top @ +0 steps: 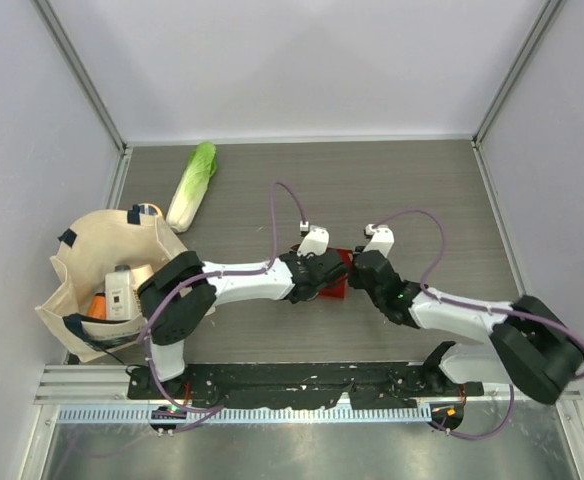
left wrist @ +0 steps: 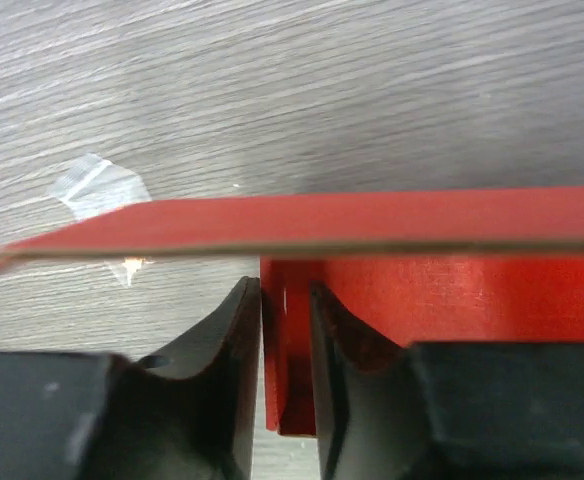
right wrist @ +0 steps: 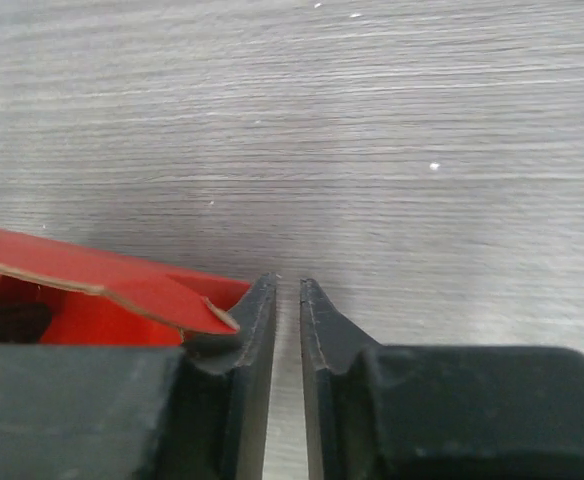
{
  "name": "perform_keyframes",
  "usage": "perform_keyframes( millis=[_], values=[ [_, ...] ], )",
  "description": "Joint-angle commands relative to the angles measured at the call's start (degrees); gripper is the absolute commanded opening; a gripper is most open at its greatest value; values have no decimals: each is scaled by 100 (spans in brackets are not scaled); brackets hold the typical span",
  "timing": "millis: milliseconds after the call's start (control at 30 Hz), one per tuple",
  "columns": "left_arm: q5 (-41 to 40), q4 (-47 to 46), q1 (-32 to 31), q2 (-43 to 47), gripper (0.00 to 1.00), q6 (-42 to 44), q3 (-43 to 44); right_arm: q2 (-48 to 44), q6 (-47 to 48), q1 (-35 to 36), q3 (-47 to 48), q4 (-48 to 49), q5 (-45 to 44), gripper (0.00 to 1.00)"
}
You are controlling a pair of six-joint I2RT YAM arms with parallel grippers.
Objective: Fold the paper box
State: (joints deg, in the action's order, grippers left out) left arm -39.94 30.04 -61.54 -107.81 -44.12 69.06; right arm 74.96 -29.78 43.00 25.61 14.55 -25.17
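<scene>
The paper box (top: pixel 340 262) is bright red card and lies on the wooden table mid-front, mostly hidden under both grippers. My left gripper (top: pixel 322 277) comes in from the left. In the left wrist view its jaws (left wrist: pixel 286 292) stand a little apart around an upright wall of the box (left wrist: pixel 442 300), and a long red flap (left wrist: pixel 352 220) crosses above them. My right gripper (top: pixel 360 268) meets the box from the right. Its fingertips (right wrist: pixel 288 285) show a narrow gap with only bare table between them, and the box's flap (right wrist: pixel 92 275) rests against its left finger.
A beige tote bag (top: pixel 97 250) holding a white and an orange item sits at the left edge. A napa cabbage (top: pixel 192 185) lies behind it. A scrap of clear tape (left wrist: pixel 97 187) sticks to the table near the box. The arms' mounting rail (top: pixel 302 385) runs along the front.
</scene>
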Motion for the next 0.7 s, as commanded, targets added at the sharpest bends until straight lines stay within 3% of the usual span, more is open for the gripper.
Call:
perform_keyframes(
  millis=[0,167,267,433,467,533,600,667],
  values=[
    [478,-675,-16,629,33,158,-112,-1209,-300,-38,-310,-495,-488,25],
    [917,-1105,10,1305,63,245,-585,-2098,-520,-187,-363,-1418,-551,28],
    [1076,-1352,28,1665,71,307,-831,-2406,-494,-231,-355,-1919,-533,34],
    [1330,-1553,107,2491,73,684,-1323,-2731,-336,-231,-267,-2236,-182,48],
    [1418,-1641,124,2684,74,764,-1586,-2767,-214,-240,-249,-2246,106,56],
    [1892,-1905,256,3256,75,1044,-1842,-2733,85,-249,-293,-2036,764,63],
    [2104,-2002,466,3729,75,1081,-2141,-2549,331,-240,-267,-1789,1580,65],
    [2472,-2098,642,4038,75,1063,-2465,-2216,228,-240,-171,-1736,1682,66]
  ],
)
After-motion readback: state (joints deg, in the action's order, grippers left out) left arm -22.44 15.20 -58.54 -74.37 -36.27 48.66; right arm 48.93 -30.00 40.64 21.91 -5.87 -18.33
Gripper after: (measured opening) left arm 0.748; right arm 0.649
